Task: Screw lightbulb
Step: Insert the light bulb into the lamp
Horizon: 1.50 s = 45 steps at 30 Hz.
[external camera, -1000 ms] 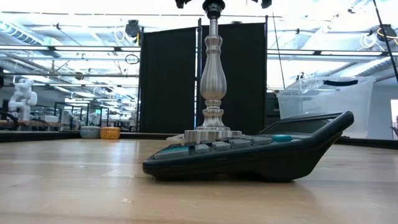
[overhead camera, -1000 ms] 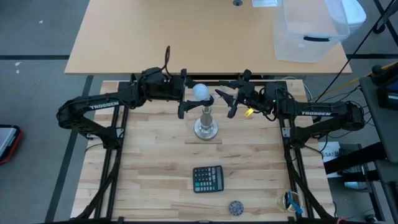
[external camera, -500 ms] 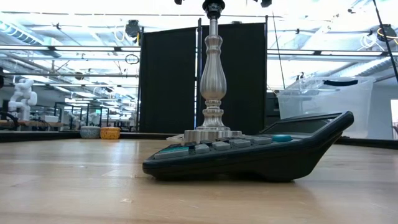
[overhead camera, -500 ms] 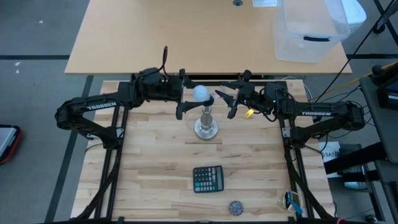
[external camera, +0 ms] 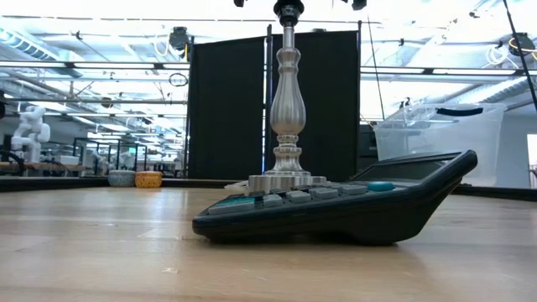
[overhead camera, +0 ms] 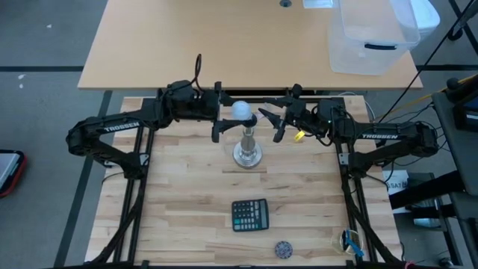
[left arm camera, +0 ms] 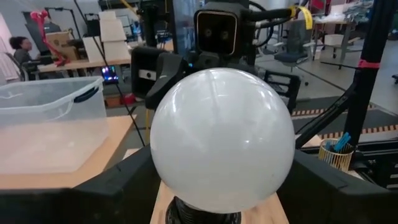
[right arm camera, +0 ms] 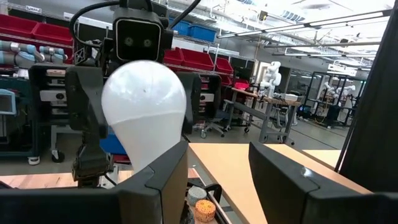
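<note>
Only readable lettering: "TROSSEN" in white on the left arm (overhead camera: 122, 128), and again on the right arm (overhead camera: 377, 136). Calculator (overhead camera: 249, 215) keys way too small to read, nothing else legible anywhere.

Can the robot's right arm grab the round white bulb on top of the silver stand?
Probably yes. The right gripper sits right beside the frosted white globe lightbulb atop the silver metal stand, jaws open, with nothing between. The left gripper flanks the other side.
</note>
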Motion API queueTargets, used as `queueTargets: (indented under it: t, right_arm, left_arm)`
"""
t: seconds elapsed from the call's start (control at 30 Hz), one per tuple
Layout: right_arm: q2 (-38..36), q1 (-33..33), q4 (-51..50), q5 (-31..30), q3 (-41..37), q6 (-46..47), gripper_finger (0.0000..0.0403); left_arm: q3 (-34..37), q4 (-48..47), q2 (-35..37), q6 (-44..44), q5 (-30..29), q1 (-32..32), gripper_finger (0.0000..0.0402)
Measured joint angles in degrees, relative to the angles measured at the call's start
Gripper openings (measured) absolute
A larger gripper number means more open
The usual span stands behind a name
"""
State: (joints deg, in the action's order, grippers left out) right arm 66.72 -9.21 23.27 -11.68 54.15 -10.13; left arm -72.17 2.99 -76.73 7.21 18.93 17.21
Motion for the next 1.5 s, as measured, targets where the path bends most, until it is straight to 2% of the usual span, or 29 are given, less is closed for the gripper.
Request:
queueTargets:
  t: [0.17,0.57,1.03,1.5]
  right_arm:
    - [0.0,0.1,0.0,0.0,0.0,0.0,0.0165]
    - [0.0,0.4,0.0,0.0,0.0,0.5,0.0165]
    - [0.0,1.1,0.1,0.0,0.0,0.3,0.0165]
    - [0.0,1.1,-0.2,0.0,0.0,0.0,0.0165]
  left_arm:
    - [-0.2,-0.3,0.0,-0.7,-0.2,0.0,0.0269]
    - [-7.5,-10.8,-0.4,-0.5,-0.5,0.0,0.0269]
    - [-8.9,-11.6,-1.4,-3.0,1.6,1.5,0.0268]
    - [-21.9,-25.9,-9.9,-0.7,1.8,0.2,0.0268]
